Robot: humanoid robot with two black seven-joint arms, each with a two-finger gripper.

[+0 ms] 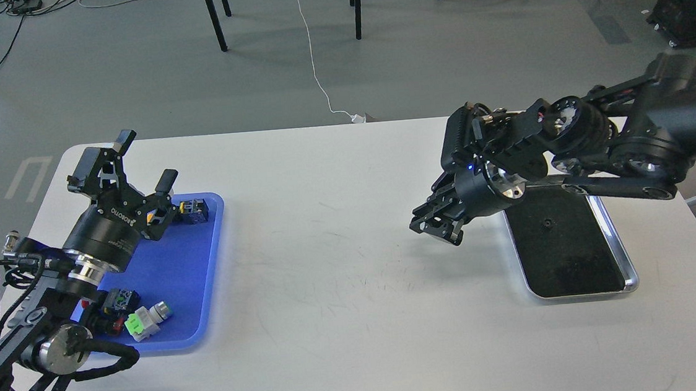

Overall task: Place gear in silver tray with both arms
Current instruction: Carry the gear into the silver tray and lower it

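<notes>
The silver tray (pixel 628 273) lies on the right side of the white table, its dark mirror-like bottom mostly uncovered. A small dark round thing (pixel 547 222) rests on the tray's bottom; I cannot tell whether it is the gear. My right gripper (pixel 436 226) hangs above the table just left of the tray's far left corner and points down-left. Its fingers are dark and I cannot tell them apart. My left gripper (pixel 146 159) is open and empty, raised over the far end of the blue plastic tray (pixel 199 282).
The blue tray holds several small parts: a dark block (pixel 194 211) at its far end, and a black part (pixel 117 300) and a white-green part (pixel 146 320) near its front. Chair and table legs and cables stand on the floor beyond the table.
</notes>
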